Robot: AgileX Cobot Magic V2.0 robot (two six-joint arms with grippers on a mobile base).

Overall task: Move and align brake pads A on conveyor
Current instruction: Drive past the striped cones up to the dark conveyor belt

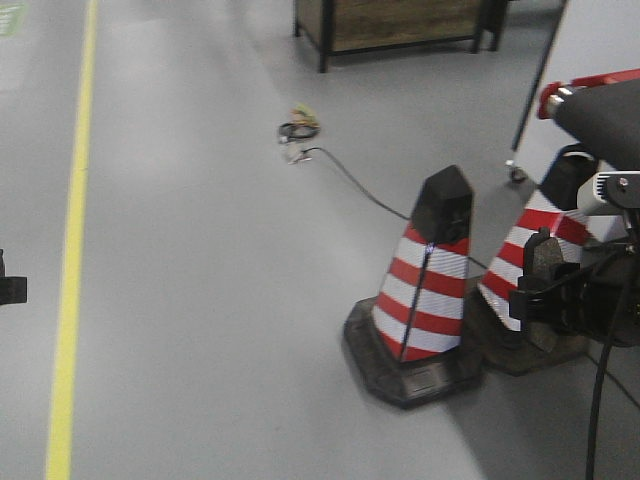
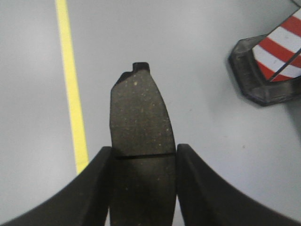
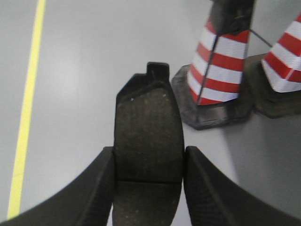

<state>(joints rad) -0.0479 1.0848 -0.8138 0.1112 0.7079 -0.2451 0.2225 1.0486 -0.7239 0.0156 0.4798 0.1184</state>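
Left pad (image 2: 141, 113) and right pad (image 3: 148, 113) hung in the air, one in each gripper. The pick-up of these two looked done. By my reading the carry, the set-down on the conveyor and the aligning all remained. No other pads showed in any view.

The left gripper (image 2: 143, 149) was clamped on the left pad, its fingers pressing the long edges at about the cross groove, the jaws stopped part-way by the pad between them. The notched end stuck out ahead of the fingertips. The right gripper (image 3: 149, 150) gripped the right pad in the same way.

Below the left gripper lay bare floor (image 2: 211, 141), with a yellow line (image 2: 70, 94) to its left and a cone base (image 2: 268, 80) ahead to its right. Ahead and right of the right gripper stood two striped cones (image 3: 221, 56).

In the front view, a dark surface with a red strip (image 1: 590, 85) at the right edge may have been the conveyor, but I cannot tell.
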